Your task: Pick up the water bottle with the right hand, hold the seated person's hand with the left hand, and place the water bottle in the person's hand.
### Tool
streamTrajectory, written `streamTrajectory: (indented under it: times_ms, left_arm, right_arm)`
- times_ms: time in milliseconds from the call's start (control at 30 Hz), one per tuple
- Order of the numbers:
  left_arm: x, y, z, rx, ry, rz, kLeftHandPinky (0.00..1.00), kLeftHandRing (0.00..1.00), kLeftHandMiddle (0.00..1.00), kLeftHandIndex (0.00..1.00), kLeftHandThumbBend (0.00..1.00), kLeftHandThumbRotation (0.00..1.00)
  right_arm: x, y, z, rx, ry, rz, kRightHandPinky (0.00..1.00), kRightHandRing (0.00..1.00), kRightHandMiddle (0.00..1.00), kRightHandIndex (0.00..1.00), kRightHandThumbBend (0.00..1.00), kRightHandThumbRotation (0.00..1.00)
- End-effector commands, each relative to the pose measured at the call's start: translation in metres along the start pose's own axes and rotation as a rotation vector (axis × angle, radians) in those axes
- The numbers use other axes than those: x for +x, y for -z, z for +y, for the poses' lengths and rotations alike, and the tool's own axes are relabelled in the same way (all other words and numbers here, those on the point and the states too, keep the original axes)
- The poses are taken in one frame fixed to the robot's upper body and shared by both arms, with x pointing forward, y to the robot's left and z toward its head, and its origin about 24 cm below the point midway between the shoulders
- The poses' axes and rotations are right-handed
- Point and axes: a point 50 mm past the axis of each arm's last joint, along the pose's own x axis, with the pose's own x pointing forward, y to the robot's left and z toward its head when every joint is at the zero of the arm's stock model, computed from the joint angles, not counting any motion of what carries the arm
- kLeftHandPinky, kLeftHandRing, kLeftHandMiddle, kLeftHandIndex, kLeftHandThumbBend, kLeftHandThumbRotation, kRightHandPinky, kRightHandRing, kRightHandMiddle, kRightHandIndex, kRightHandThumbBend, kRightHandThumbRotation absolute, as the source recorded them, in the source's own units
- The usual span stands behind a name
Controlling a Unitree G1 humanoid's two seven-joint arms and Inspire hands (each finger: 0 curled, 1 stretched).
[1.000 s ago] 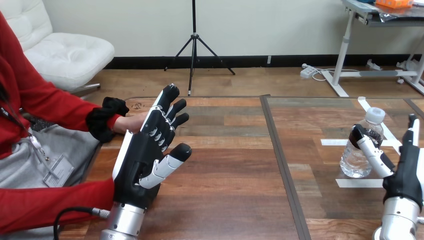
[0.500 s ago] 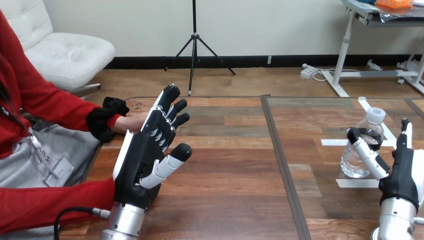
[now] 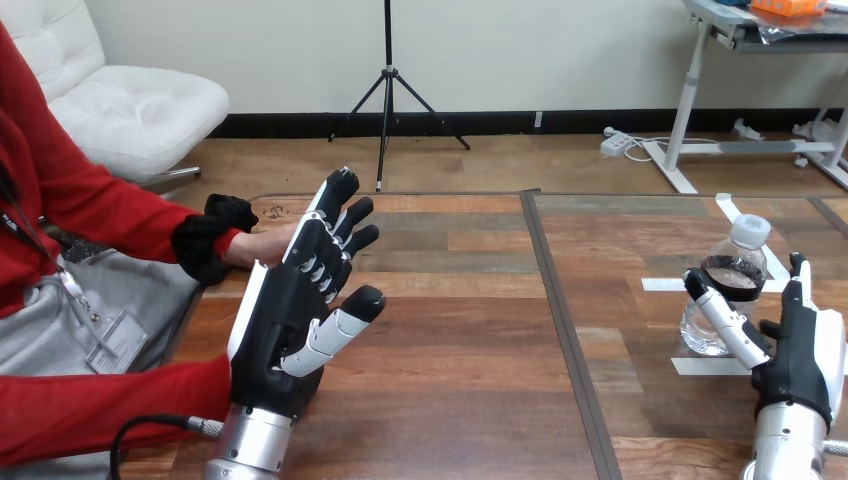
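Water bottle [image 3: 722,295]: upright on the table [image 3: 450,340] at your right. Long axis vertical, white cap up, base down beside the white tape marks [image 3: 712,366]. Not lifted yet.

Your right hand [image 3: 800,350] is at it, spread wide. The thumb crosses the bottle's near side and the fingers [image 3: 797,285] stand straight just to its right. No grip is closed, and contact can't be told.

Left hand [image 3: 285,315]: raised at the table's left, fingers straight and fanned, holding nothing. The person's hand [image 3: 262,246] lies just behind it, partly hidden; touching or not, you can't tell.

Judgement: all three steps remain, namely grasp, hold and handover. Early approach stage.
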Motion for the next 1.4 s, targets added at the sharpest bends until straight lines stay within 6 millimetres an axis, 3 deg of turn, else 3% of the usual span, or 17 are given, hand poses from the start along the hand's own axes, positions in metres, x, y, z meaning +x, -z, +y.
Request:
streamTrajectory:
  times_ms: [0,167,333,667,1033,1367]
  left_arm:
    - [0.021,-0.015,-0.004,0.019,0.034,-0.099,0.88,0.94,0.97,0.95,1.0,0.62]
    - [0.021,-0.015,-0.005,0.015,0.036,-0.101,0.88,0.94,0.97,0.95,1.0,0.62]
    - [0.021,-0.015,-0.007,0.013,0.037,-0.103,0.88,0.93,0.97,0.95,1.0,0.61]
    - [0.021,-0.014,-0.01,-0.001,0.046,-0.105,0.88,0.93,0.97,0.95,1.0,0.61]
    - [0.021,-0.015,-0.013,-0.006,0.049,-0.108,0.88,0.93,0.96,0.94,1.0,0.6]
    - [0.019,-0.015,-0.014,-0.014,0.055,-0.108,0.88,0.93,0.96,0.94,1.0,0.6]
  right_arm:
    - [0.02,-0.036,0.007,0.039,0.003,-0.1,0.85,0.97,0.99,1.0,1.0,0.65]
    - [0.019,-0.036,0.009,0.028,-0.005,-0.086,0.85,0.96,0.98,1.0,1.0,0.64]
    - [0.019,-0.034,0.011,0.016,-0.007,-0.071,0.77,0.91,0.95,1.0,1.0,0.65]
    - [0.019,-0.031,0.016,0.005,-0.02,-0.024,0.72,0.9,0.94,1.0,1.0,0.64]
    - [0.019,-0.03,0.019,-0.002,-0.025,0.0,0.85,0.97,0.99,1.0,1.0,0.63]
    - [0.02,-0.029,0.019,-0.011,-0.035,0.013,0.87,0.98,1.0,1.0,1.0,0.62]
